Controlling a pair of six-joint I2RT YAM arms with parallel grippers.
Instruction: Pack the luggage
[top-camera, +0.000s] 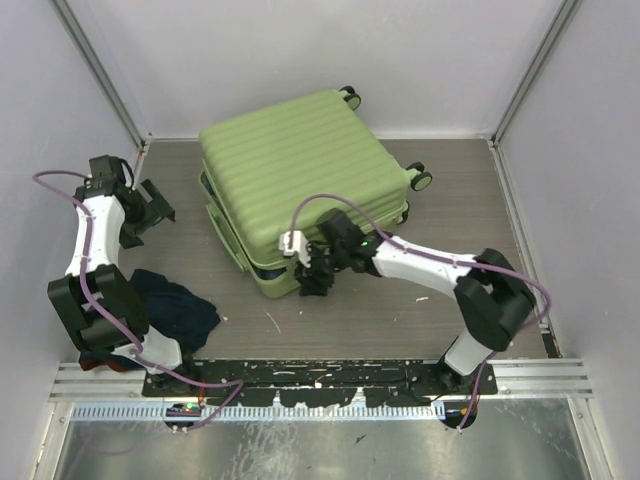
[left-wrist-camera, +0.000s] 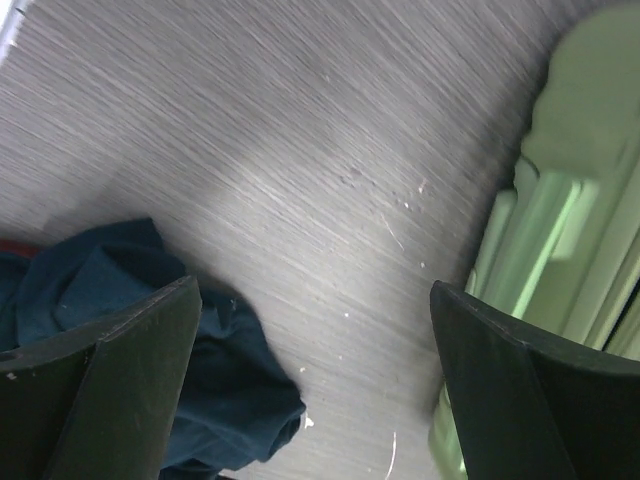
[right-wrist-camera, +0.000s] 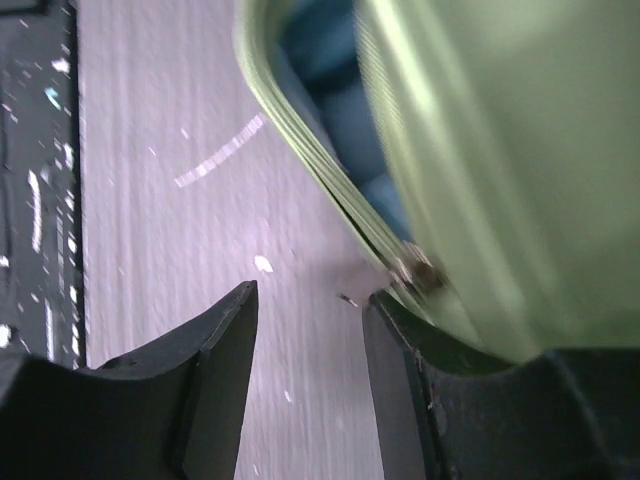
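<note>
Luggage, apparently ajar, on table

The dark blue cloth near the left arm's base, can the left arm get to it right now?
Probably yes. The left gripper is open and empty, and the dark blue cloth lies loose on the table with nothing between them, though close to that arm's base.

- Crumpled dark blue cloth lying on the near left of the tabletop.
- Grey wood-grain tabletop, flecked with white bits.
- Metal rail along the near edge.
</note>
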